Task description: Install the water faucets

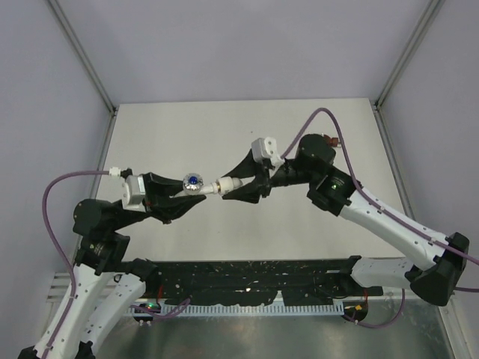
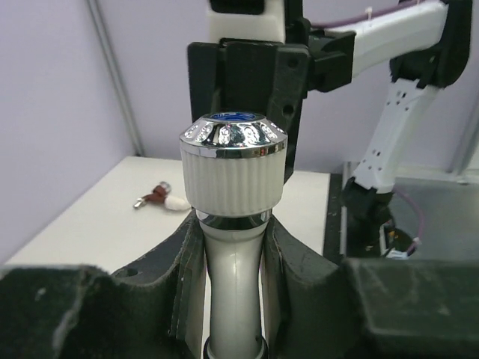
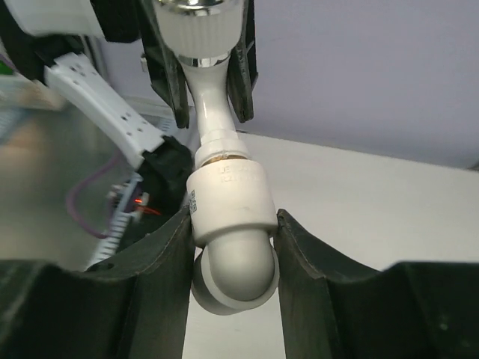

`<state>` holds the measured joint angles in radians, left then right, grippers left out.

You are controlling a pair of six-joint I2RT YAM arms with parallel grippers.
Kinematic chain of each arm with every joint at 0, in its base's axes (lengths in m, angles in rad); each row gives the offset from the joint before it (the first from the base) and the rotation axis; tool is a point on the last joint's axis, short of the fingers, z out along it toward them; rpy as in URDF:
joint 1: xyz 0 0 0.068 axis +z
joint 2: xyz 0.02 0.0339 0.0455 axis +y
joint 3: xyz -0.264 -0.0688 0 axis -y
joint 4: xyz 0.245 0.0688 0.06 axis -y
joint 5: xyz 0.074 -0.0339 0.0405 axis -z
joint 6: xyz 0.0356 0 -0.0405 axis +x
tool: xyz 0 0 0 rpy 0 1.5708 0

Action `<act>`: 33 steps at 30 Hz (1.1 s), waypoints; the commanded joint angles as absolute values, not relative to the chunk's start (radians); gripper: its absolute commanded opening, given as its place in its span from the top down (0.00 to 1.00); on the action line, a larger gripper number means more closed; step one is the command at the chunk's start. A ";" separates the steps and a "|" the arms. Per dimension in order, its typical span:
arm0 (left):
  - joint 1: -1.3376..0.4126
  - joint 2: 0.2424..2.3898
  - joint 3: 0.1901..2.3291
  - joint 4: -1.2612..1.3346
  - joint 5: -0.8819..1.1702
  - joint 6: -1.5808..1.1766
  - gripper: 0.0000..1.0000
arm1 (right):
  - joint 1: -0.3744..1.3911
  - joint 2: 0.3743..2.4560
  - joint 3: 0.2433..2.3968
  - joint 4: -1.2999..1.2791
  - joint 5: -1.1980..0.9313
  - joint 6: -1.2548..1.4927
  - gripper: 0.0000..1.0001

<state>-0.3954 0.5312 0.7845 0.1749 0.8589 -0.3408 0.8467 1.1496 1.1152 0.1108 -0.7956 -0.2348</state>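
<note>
My left gripper (image 1: 196, 190) is shut on the white faucet (image 1: 193, 182), held in the air over the table's middle. In the left wrist view the fingers (image 2: 299, 262) clamp its white stem below the ribbed, silvery blue-dotted knob (image 2: 233, 161). My right gripper (image 1: 239, 187) is shut on the plain white elbow fitting (image 1: 227, 185). In the right wrist view the elbow (image 3: 228, 206) sits between my fingers (image 3: 314, 277), and the faucet (image 3: 206, 71) enters its socket end-on, with a brass ring showing at the joint. The dark red faucet (image 1: 329, 140) lies on the table at the far right.
The dark red faucet (image 2: 153, 196) also shows in the left wrist view, with a small white piece (image 2: 177, 202) beside it. A black rail (image 1: 247, 280) runs along the near table edge. Enclosure posts (image 1: 82, 52) and walls stand at the sides and back.
</note>
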 commanded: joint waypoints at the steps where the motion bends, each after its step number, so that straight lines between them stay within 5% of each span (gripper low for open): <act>1: -0.400 0.500 0.831 0.068 0.854 0.029 1.00 | 0.759 1.285 1.250 0.100 -0.974 0.344 0.94; 11: -0.400 0.454 0.795 -0.049 0.816 0.164 1.00 | 0.719 1.445 1.253 0.316 -1.088 0.908 0.92; 16: -0.400 0.414 0.720 0.021 0.674 -0.024 1.00 | 0.709 1.384 1.301 0.059 -0.924 0.570 0.76; 22: -0.400 0.423 0.661 0.089 0.503 -0.443 1.00 | 0.706 1.206 1.217 -0.061 -0.669 0.203 0.37; 33: -0.390 0.581 0.701 0.096 0.583 -1.017 1.00 | 0.707 0.850 0.735 0.372 -0.641 -0.417 0.22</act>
<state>-0.4007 0.5213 0.6495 0.0101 0.5171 -0.7624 0.7040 0.9268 0.8715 0.1413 -0.6552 -0.1146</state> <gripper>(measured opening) 0.325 0.757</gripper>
